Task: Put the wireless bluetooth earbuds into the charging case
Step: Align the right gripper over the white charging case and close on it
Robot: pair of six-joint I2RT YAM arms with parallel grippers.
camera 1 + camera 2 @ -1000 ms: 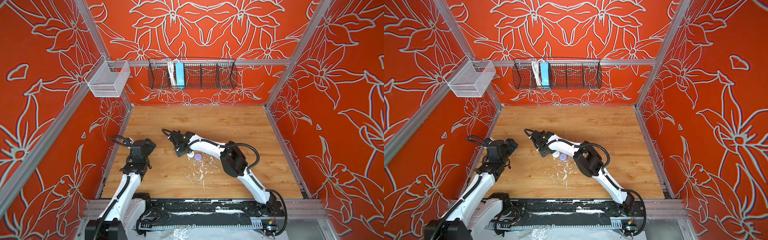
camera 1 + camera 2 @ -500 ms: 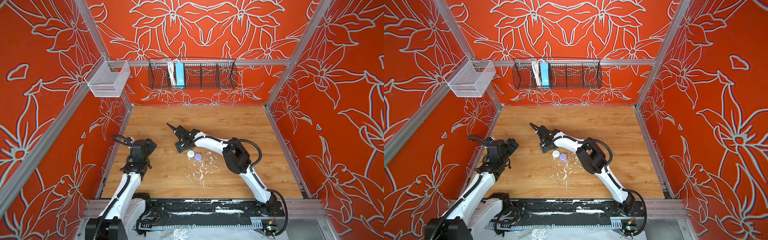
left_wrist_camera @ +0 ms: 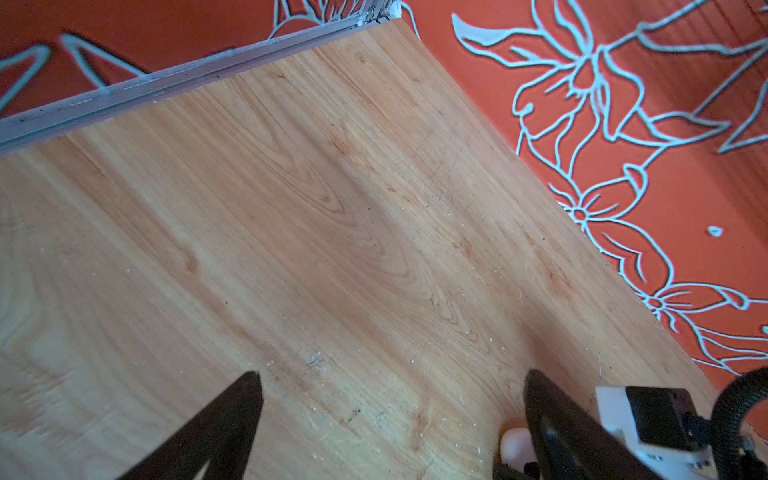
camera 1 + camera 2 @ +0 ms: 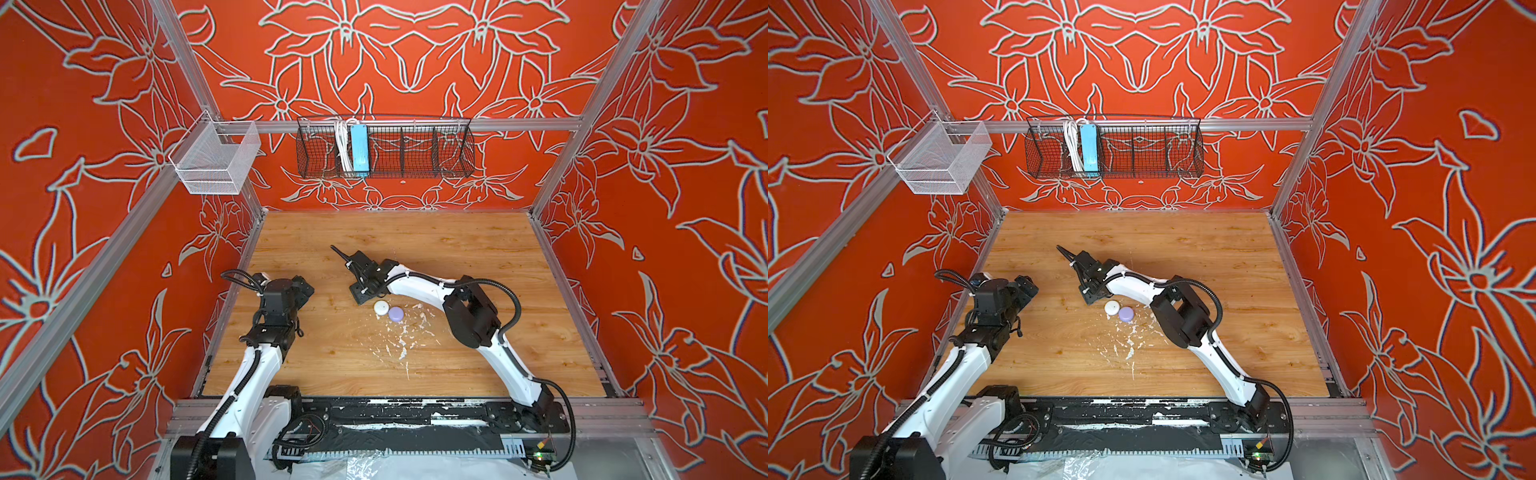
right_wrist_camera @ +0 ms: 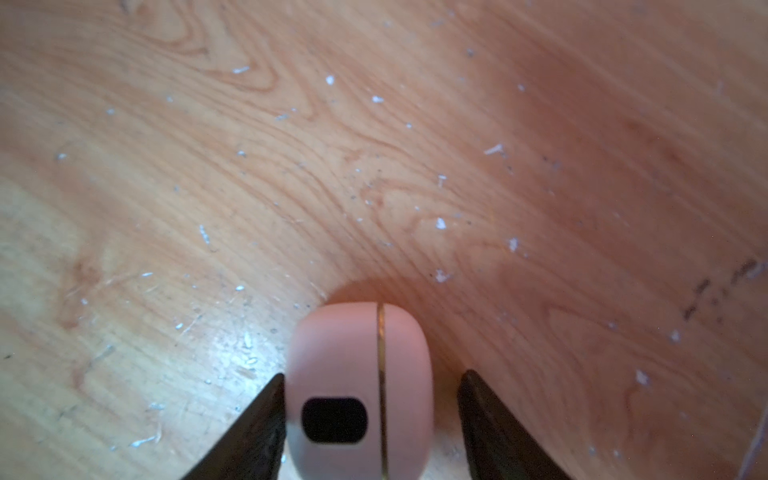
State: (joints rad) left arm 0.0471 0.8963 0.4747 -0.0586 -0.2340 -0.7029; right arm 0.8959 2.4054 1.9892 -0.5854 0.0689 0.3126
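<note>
Pink case (image 5: 332, 345) runs off frame between my right claw (image 5: 372, 374) fingers: one touches, one's clear, not gripping. Arm reaches low, leftward.

Closed pink charging case (image 5: 359, 386), on edge

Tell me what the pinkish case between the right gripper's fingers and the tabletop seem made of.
Pinkish case: probably matte plastic, smooth and evenly coloured, with a thin gold metallic-looking band along its seam. Tabletop: wood-grain surface, perhaps laminate, faintly glossy where light glares.
</note>
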